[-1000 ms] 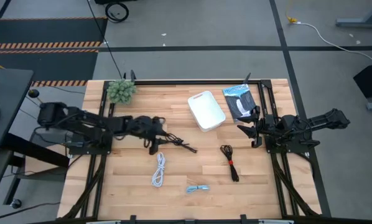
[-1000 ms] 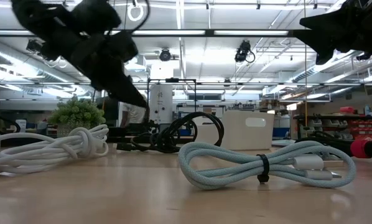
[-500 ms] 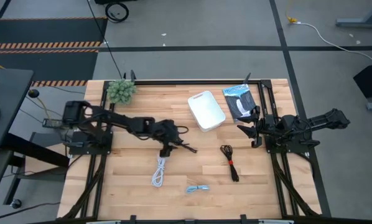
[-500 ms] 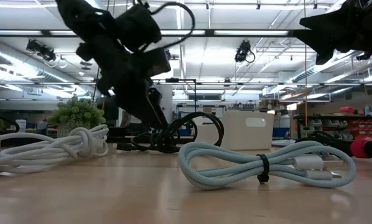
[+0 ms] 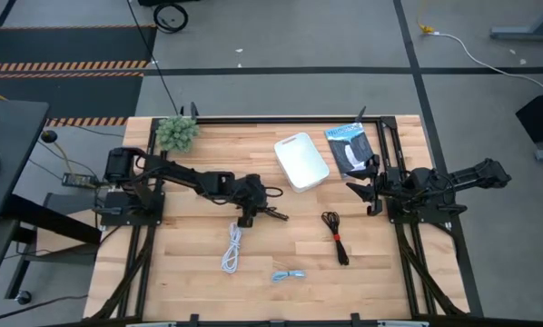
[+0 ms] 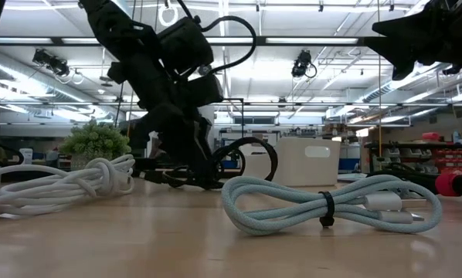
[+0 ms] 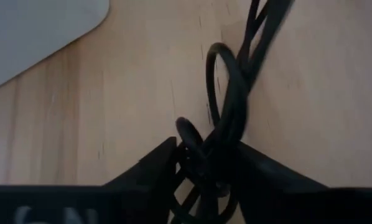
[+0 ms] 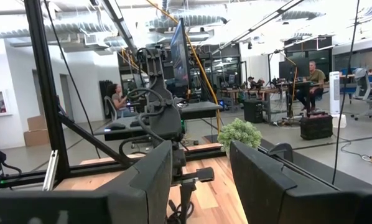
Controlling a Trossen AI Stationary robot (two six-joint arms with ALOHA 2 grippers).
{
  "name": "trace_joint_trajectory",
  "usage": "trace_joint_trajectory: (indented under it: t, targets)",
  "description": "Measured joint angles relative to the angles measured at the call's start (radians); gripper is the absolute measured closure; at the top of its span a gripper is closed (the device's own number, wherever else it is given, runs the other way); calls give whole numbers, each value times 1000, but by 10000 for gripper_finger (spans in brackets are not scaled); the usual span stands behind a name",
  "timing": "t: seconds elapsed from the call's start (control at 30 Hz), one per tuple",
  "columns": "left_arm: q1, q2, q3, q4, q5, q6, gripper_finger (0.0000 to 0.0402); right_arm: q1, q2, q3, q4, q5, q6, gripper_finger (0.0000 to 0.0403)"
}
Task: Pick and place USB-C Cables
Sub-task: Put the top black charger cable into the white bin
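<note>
From above we see the left gripper (image 5: 245, 216) down on the black cable (image 5: 270, 213) mid-table (image 5: 190, 263). Its wrist view shows fingers (image 7: 150, 167) parted around it. The right gripper (image 5: 359, 192) waits open by the right edge.

left pincer (image 5: 246, 216) over one cable (image 5: 268, 214), tray (image 5: 301, 162) beside
</note>
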Motion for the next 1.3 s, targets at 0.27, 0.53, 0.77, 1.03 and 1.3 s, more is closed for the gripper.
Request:
trace_joint_trajectory:
  t: [0.27, 0.53, 0.77, 1.03, 1.3]
  targets:
    - [-1, -21, 19, -34, -66, 42, 341, 0, 0, 0, 0, 0, 0, 234]
    - [-4, -43, 166, -55, -243, 249, 322, 0, 0, 0, 0, 0, 0, 234]
    - [33, -43, 313, -17, -240, 433, 326, 0, 0, 0, 0, 0, 0, 234]
    - [167, -5, 331, 111, 62, 583, 325, 0, 0, 0, -1, 0, 0, 234]
    - [225, 141, 383, 277, 124, 576, 325, 0, 0, 0, 0, 0, 0, 234]
